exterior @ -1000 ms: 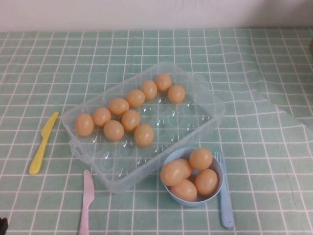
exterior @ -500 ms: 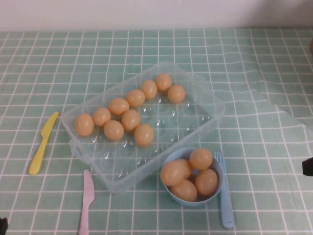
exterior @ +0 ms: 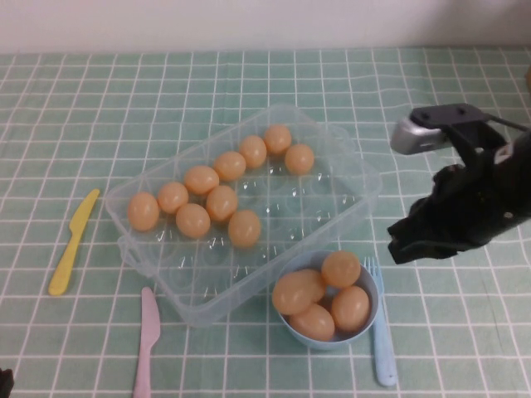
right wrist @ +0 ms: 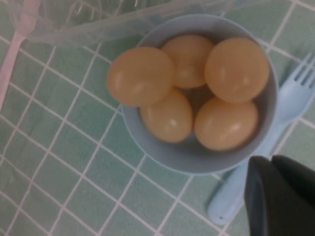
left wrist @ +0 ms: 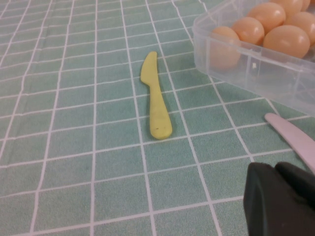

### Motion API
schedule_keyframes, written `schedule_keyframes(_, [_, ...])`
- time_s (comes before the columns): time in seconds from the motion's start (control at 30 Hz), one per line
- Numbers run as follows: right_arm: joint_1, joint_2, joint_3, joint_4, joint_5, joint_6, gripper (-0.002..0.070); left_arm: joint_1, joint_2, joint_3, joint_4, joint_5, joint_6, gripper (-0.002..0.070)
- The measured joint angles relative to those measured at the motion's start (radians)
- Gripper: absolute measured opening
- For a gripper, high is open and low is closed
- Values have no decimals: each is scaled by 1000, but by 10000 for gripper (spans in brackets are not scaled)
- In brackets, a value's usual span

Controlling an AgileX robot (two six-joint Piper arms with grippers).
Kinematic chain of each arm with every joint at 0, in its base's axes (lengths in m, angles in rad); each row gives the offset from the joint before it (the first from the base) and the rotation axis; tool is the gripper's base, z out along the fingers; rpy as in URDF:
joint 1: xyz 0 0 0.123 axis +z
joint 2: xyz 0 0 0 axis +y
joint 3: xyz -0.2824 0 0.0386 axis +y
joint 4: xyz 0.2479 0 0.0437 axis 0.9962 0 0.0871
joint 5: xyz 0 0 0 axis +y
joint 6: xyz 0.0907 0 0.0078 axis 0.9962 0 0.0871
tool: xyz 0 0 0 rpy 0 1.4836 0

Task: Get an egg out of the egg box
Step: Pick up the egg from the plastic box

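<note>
The egg box [exterior: 319,207] is a clear plastic tray in the middle of the table and holds several orange-tan eggs [exterior: 221,202] in its far and left dimples. My right gripper [exterior: 405,245] hangs in the air right of the box, beside the blue bowl, shut and empty. In the right wrist view its fingers [right wrist: 275,196] are pressed together over the fork, near the bowl. My left gripper [left wrist: 278,196] is shut and empty, in the air at the near left corner, well short of the box.
A light-blue bowl [exterior: 330,343] with several eggs [right wrist: 140,76] stands in front of the box. A blue fork [exterior: 382,332] lies right of it. A pink knife [exterior: 148,340] and a yellow knife [exterior: 73,242] lie near the box's left end.
My right arm has come in from the right edge and now hovers right of the box and the bowl. The eggs, box and cutlery have not moved.
</note>
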Motion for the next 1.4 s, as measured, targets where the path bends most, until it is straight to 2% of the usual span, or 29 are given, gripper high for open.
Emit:
schedule_keyframes(0.37, [99,235,-322,-63,63,0,-17,0,0,0,0,0,0,-4])
schedule_keyframes(0.47, [110,301,-422,-87,68,60,0,0,0,0,0,0,0,-4])
schedule_keyframes(0.53, [112,353,-483,-118,70,119,34,0,0,0,0,0,0,-4])
schedule_keyframes(0.63, [112,429,-572,-165,71,233,132,0,0,0,0,0,0,-4])
schedule_keyframes(0.7, [112,479,-629,-178,71,304,221,0,0,0,0,0,0,-4])
schedule_keyframes(0.8, [112,561,-708,-187,62,413,392,0,0,0,0,0,0,-4])
schedule_keyframes(0.9, [112,629,-769,-189,33,489,491,0,0,0,0,0,0,-4])
schedule_keyframes(1.03, [112,706,-838,-191,-22,548,526,0,0,0,0,0,0,-4])
schedule_keyframes(1.4, [112,810,-954,-276,-70,662,529,0,0,0,0,0,0,-4])
